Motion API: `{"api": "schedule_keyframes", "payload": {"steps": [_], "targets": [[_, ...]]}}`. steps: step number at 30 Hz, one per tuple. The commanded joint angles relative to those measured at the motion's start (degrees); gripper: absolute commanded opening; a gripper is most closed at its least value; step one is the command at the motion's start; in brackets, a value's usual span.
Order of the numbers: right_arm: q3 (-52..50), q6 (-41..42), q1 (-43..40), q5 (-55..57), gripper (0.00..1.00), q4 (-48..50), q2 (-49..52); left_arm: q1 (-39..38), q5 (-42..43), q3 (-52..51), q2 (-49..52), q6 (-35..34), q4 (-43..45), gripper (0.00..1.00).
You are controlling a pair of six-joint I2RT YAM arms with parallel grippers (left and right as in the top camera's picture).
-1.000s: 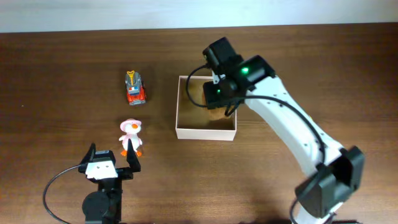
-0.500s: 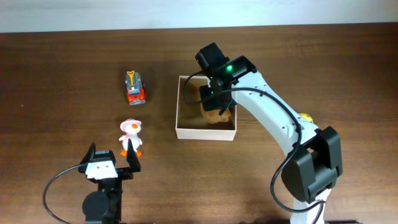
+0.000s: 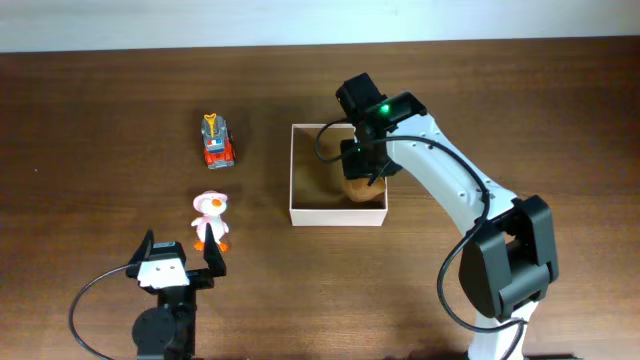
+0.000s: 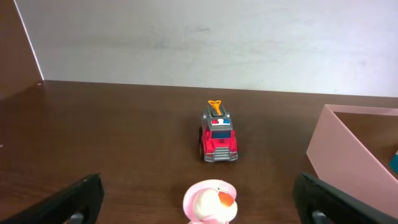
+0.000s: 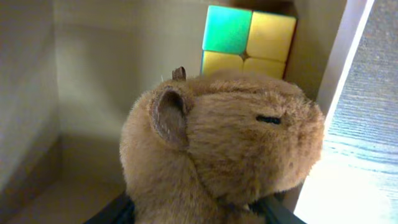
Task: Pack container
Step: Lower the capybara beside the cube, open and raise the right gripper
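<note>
The container (image 3: 335, 216), a shallow white-walled box with a tan floor, sits at the table's middle. My right gripper (image 3: 362, 170) is inside it, shut on a brown capybara plush (image 3: 358, 190) at the box's right side. In the right wrist view the plush (image 5: 230, 143) fills the frame, with the fingers (image 5: 193, 214) on both sides of it. A coloured cube (image 5: 249, 40) lies in the box corner behind it. My left gripper (image 3: 178, 258) is open and empty, just short of a pink duck toy (image 3: 210, 215). A red toy truck (image 3: 217, 140) stands farther back.
In the left wrist view the duck (image 4: 211, 202) is between the open fingers (image 4: 199, 219). The truck (image 4: 217, 134) is beyond it and the container's wall (image 4: 339, 146) is at the right. The dark wooden table ends at a white wall (image 4: 199, 37) at the back.
My right gripper has come down into the container with the plush and moved toward its right side. The container has slid slightly right. The left arm has not moved.
</note>
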Motion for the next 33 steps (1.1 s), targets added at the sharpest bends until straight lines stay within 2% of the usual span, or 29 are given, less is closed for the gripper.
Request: {"api": "schedule_keyframes", "payload": {"steps": [1, 30, 33], "targets": [[-0.31, 0.57, 0.15, 0.35, 0.47, 0.63, 0.07, 0.28, 0.59, -0.33, -0.46, 1.11, 0.13, 0.99], [-5.46, 2.1, 0.15, -2.38, 0.47, 2.54, 0.09, 0.28, 0.59, -0.33, -0.39, 1.11, 0.13, 0.99], [-5.49, 2.12, 0.15, -2.49, 0.45, 2.21, 0.09, 0.28, 0.59, -0.33, -0.39, 1.11, 0.13, 0.99]]}}
